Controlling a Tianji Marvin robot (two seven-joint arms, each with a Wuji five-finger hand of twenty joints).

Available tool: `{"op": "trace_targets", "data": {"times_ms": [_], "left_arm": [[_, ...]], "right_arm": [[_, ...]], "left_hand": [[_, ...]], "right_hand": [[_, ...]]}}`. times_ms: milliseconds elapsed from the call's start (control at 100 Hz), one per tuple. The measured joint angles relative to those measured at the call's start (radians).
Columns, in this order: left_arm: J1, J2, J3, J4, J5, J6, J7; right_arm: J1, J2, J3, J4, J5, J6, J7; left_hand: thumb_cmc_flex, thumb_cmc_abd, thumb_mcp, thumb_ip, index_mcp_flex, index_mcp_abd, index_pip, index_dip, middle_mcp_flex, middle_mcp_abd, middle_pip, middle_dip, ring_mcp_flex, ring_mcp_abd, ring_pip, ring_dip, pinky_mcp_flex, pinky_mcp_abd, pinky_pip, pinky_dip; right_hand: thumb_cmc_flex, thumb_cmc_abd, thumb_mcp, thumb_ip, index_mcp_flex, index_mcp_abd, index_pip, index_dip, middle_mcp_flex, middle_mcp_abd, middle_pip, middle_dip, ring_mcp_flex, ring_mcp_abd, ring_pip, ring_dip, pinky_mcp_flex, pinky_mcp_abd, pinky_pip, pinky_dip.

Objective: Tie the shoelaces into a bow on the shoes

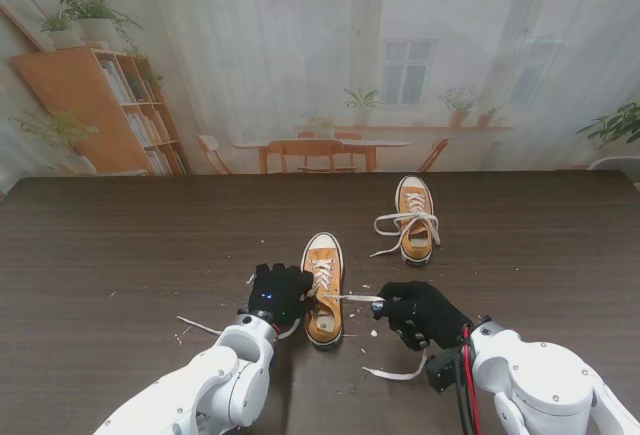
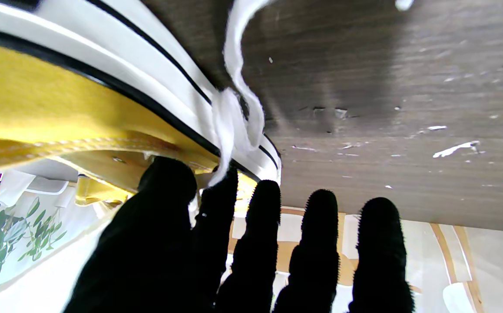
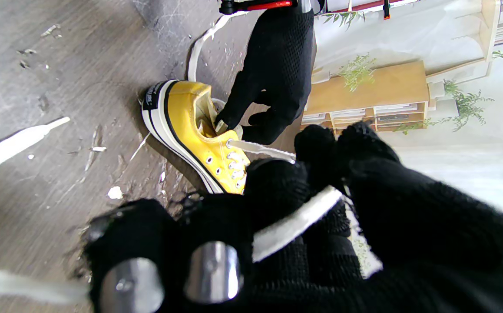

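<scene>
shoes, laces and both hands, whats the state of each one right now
near shoe: upright, laces untied
right-side lace: pulled out sideways to the right hand, off the table
left-side lace: between left hand's fingers beside the sole
far shoe: upright, laces tied in a bow, hanging over the sides
left hand: closing on left-side lace
right hand: shut on right-side lace
table: littered with small white bits

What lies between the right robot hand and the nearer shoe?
A taut stretch of white lace runs from the nearer shoe to the right robot hand, over bare table with white scraps; the stand view shows it.
</scene>
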Motion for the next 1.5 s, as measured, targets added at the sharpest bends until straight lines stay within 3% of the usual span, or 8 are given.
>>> {"op": "trace_targets", "data": {"times_ms": [140,370,560,760,1070,1220,1360,1500], "left_arm": [[0.022,-0.005,-0.038,-0.001,-0.053,-0.04,0.004],[0.044,-0.039,-0.081,0.055,-0.179,-0.143,0.182],[0.053,-0.066,-0.111,0.082,-0.27,-0.21,0.239],[0.052,-0.112,-0.131,0.114,-0.502,-0.312,0.292],[0.018,-0.138,-0.119,0.155,-0.551,-0.329,0.304],[0.012,-0.142,-0.114,0.178,-0.485,-0.358,0.324],[0.055,-0.113,-0.133,0.112,-0.237,-0.282,0.302],[0.155,-0.044,-0.205,-0.101,-0.172,-0.183,0.09]], "right_arm": [[0.0,0.0,0.001,0.001,0.0,-0.002,0.0],[0.0,0.0,0.002,0.002,0.001,-0.002,0.001],[0.0,0.0,0.001,0.003,0.001,-0.001,0.001],[0.0,-0.001,-0.001,0.003,0.0,0.001,-0.007],[-0.002,-0.002,0.001,0.003,0.0,0.003,-0.009],[-0.007,-0.002,0.003,0.002,0.0,0.003,-0.009],[-0.009,-0.003,0.005,0.002,0.002,0.005,-0.011],[-0.009,-0.003,0.005,0.003,0.003,0.006,-0.011]], "left_hand": [[0.018,0.03,-0.02,0.015,-0.065,0.003,0.194,0.201,-0.019,0.002,0.072,0.069,-0.004,-0.001,0.001,0.001,-0.014,0.0,0.0,0.0],[-0.151,0.026,0.229,0.189,-0.091,0.013,0.351,0.396,0.013,0.013,0.224,0.19,0.006,0.002,0.088,0.026,-0.012,0.0,0.012,0.005],[-0.223,0.015,0.331,0.267,-0.026,0.036,0.391,0.423,0.11,0.014,0.262,0.216,0.097,0.001,0.131,0.027,0.028,0.0,0.023,0.012],[-0.276,-0.01,0.412,0.269,0.094,0.035,0.402,0.424,0.282,0.028,0.182,0.161,0.243,0.016,0.112,-0.003,0.087,0.031,-0.02,0.002],[-0.264,-0.009,0.372,0.218,0.11,0.034,0.389,0.424,0.474,0.035,0.106,0.066,0.358,0.048,0.116,-0.023,0.078,0.031,-0.062,-0.028],[-0.183,-0.052,0.256,0.073,-0.043,0.03,0.159,0.137,0.246,0.036,0.022,0.04,0.166,0.094,0.007,-0.029,-0.045,0.035,-0.177,-0.074],[-0.235,-0.056,0.254,0.072,-0.117,0.029,-0.204,-0.039,0.004,0.03,-0.046,-0.009,-0.042,0.064,-0.128,-0.041,-0.152,0.036,-0.309,-0.113],[-0.237,-0.053,0.166,0.089,-0.153,0.03,-0.469,-0.18,-0.17,0.03,-0.157,-0.064,-0.173,0.031,-0.255,-0.064,-0.204,0.01,-0.557,-0.108]], "right_hand": [[0.0,0.0,0.0,0.0,0.0,0.0,0.0,0.0,0.0,0.0,0.0,0.0,0.0,0.0,0.0,0.0,0.0,0.0,0.0,0.0],[0.0,0.0,0.0,0.0,0.0,0.0,0.0,0.0,0.0,0.0,0.0,0.0,0.0,0.0,0.0,0.0,0.0,0.0,0.0,0.0],[0.0,0.0,0.0,0.0,0.0,0.001,0.0,0.0,0.0,0.0,0.0,0.0,0.0,0.0,0.0,0.0,0.0,0.0,0.0,0.0],[0.0,0.005,0.0,0.0,0.0,0.001,0.0,0.0,0.0,0.0,0.0,0.0,0.0,0.0,0.0,0.0,0.0,0.0,0.001,0.0],[0.0,0.005,0.0,0.0,0.0,0.001,0.0,0.0,0.0,0.0,0.001,0.0,0.0,0.0,0.0,0.0,0.0,0.0,0.001,0.0],[0.011,0.016,-0.029,0.0,0.0,0.002,0.0,0.0,0.0,0.0,0.001,0.0,0.0,0.0,0.0,0.0,0.0,0.0,0.001,0.0],[0.011,0.016,-0.03,0.011,0.0,0.002,0.0,0.0,0.0,0.0,0.001,0.0,0.0,0.0,0.0,0.0,0.0,0.0,0.001,0.0],[0.011,0.016,-0.03,0.011,0.0,0.002,0.0,0.0,0.0,0.001,0.001,0.0,0.0,0.0,0.0,0.0,0.0,0.0,0.001,0.0]]}}
